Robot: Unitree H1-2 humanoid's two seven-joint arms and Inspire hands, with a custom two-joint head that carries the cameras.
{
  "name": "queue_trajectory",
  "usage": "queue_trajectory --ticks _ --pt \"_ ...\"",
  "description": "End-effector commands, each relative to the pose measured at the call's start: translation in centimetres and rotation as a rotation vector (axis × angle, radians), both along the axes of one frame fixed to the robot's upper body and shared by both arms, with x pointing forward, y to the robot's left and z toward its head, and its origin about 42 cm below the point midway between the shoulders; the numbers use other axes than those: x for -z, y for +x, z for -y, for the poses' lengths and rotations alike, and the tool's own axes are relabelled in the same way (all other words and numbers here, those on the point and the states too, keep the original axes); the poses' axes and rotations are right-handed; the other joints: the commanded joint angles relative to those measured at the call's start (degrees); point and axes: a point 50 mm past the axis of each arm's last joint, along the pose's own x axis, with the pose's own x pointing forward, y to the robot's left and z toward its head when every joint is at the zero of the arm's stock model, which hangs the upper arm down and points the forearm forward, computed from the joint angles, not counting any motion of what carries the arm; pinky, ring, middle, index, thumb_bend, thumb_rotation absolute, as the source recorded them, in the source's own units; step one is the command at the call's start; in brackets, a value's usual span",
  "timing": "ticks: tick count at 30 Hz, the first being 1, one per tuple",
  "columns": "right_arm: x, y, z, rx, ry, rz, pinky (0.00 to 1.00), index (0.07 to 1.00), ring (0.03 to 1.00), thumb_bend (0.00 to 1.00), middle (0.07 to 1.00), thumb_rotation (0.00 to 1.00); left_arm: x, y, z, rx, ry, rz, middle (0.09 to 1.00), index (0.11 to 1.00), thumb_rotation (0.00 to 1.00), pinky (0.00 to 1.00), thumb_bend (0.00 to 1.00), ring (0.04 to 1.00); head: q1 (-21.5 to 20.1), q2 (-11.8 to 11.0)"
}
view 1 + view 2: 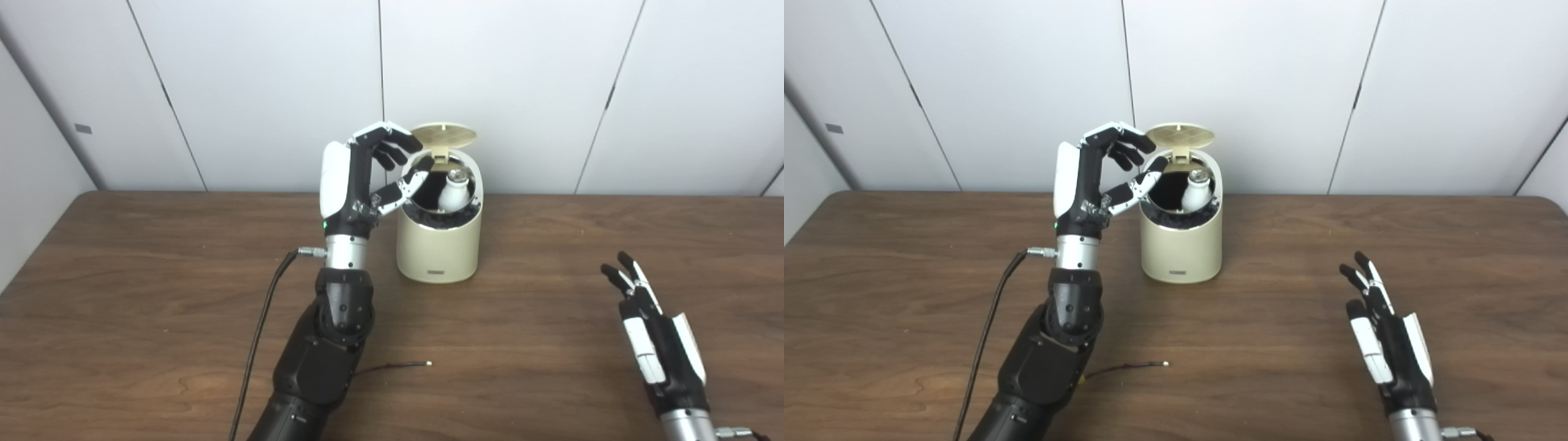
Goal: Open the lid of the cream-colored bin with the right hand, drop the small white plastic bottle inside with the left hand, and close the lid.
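Observation:
The cream-colored bin [437, 245] stands on the table near the back wall, its round lid [445, 135] tipped up and open. The small white plastic bottle [455, 190] rests inside the bin's dark opening, leaning against the right wall. My left hand [373, 174] is raised just left of the bin's rim, fingers apart and curled, holding nothing; its thumb reaches toward the opening. My right hand [1381, 334] hovers low over the table's front right, fingers stretched out, well away from the bin.
A black cable [260, 331] runs from my left wrist down to the front edge. A thin loose wire [398, 366] lies on the brown wooden table [539, 343] beside my left forearm. White wall panels stand close behind the bin.

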Motion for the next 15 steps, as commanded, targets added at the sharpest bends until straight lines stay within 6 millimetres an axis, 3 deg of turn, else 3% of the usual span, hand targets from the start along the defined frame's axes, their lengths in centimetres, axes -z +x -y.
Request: queue_trajectory --ticks 1,7,15 --pt "4.4 -2.1 -1.0 0.02 0.054 -0.146 1.0 0.969 0.933 0.56 0.898 1.0 -2.7 -0.2 0.5 0.027 -0.036 0.099 0.497 0.439 0.0 0.35 0.48 0.426 0.08 0.13" --pt "4.2 -2.2 -1.1 0.015 0.07 -0.141 0.98 0.967 0.936 0.57 0.9 1.0 -3.4 -1.3 -1.0 0.037 -0.036 0.124 0.492 0.447 0.0 0.35 0.48 0.424 0.04 0.36" --pt "4.0 -2.2 -1.4 0.009 0.109 -0.126 0.94 0.963 0.931 0.57 0.904 1.0 -2.9 -3.1 -6.0 -0.039 -0.048 0.011 0.51 0.491 0.0 0.35 0.48 0.453 -0.21 0.91"
